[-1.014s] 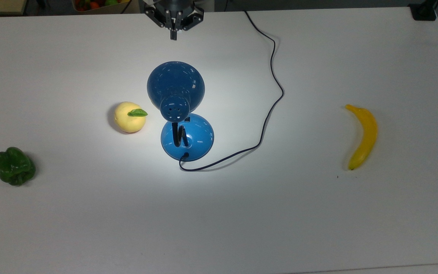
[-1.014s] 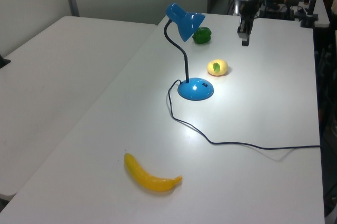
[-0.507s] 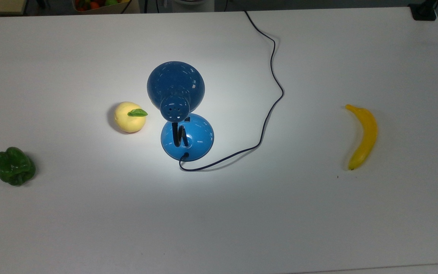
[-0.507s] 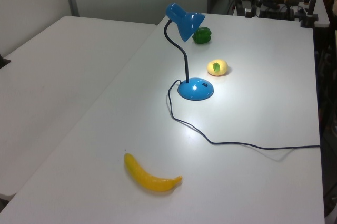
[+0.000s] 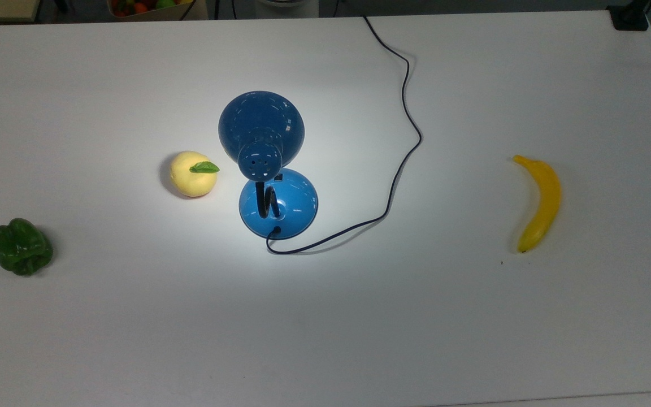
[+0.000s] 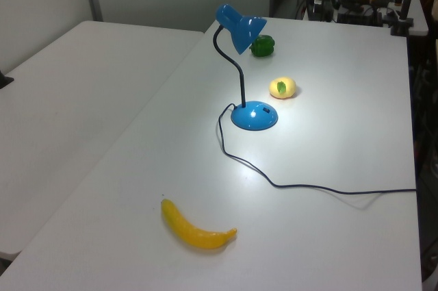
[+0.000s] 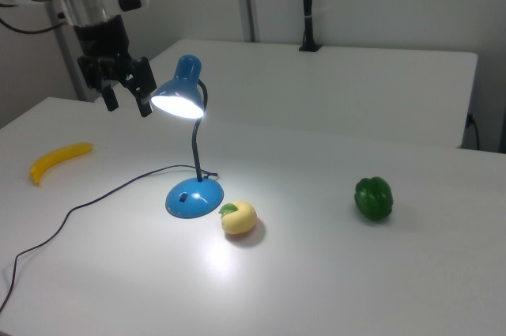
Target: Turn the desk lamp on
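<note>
three pieces of produce share the white counter (image 5: 359, 328) with the desk lamp (image 5: 260, 127), which stands a little left of centre in the top view. its dome shade overlaps the upper edge of its round blue base (image 5: 297, 206) there, and the black bendy neck (image 5: 266, 200) rises from the base's lower part. a small dark switch (image 5: 278, 177) sits on the base just below the vented cap. the thin black cord (image 5: 407, 113) leaves the base at its lower edge, loops right and runs up to the top edge of the frame.

the lamp is lit: in the right view the mouth of the shade (image 7: 178, 104) glows white, and a bright pool of light lies on the counter around the base.

a yellow fruit with a green leaf (image 5: 192, 174) lies just left of the base, apart from it. a green pepper (image 5: 22, 247) sits far off at the left edge of the top view, and a banana (image 5: 540, 203) lies well apart toward the right.

in the right view the arm (image 7: 87, 4) hangs in the upper left of the frame, its black jaws level with the shade and just left of it, not touching it. the jaws look spread, with nothing between them.
</note>
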Tool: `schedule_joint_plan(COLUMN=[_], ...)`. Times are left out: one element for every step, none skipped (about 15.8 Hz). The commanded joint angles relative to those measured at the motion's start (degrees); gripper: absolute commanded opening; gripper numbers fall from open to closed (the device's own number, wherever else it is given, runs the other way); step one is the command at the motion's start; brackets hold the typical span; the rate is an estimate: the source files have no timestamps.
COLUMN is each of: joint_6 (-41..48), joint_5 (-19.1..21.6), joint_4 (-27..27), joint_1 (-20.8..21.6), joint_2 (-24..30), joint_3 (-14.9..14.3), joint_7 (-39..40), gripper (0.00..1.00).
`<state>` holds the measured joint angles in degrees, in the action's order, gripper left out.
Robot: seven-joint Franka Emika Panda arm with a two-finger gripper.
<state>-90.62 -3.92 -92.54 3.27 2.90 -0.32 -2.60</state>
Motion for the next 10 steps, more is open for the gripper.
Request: schedule_joint_plan(joint_6=[1.15,1.15,1.24,1.76,1.85,1.94,1.94,1.94,2.03,2.03], joint_5=[1.20,1.20,1.20,1.11,1.11,1.20,1.20,1.20,1.20,1.20], joint_4=[1.74,1.83,3.05,4.28,4.99,5.26,5.26,5.26,5.17,5.26], joint_1=[0.07,0.16,0.16,0.25,0.33,0.25,0.16,0.16,0.16,0.16], joint_2=[-1.14,-1.57,-2.01,-3.15,-3.77,-3.86,-3.86,-3.86,-3.86,-3.86], joint_3=[-0.38,-0.29,-0.29,-0.29,-0.29,-0.29,-0.20,-0.20,-0.20,-0.20], joint_7=[1.11,0.85,0.84,0.84,0.67,0.67,0.67,0.67,0.67,0.67], gripper=[1.00,1.00,1.00,1.00,1.00,1.00,1.00,1.00,1.00,1.00])
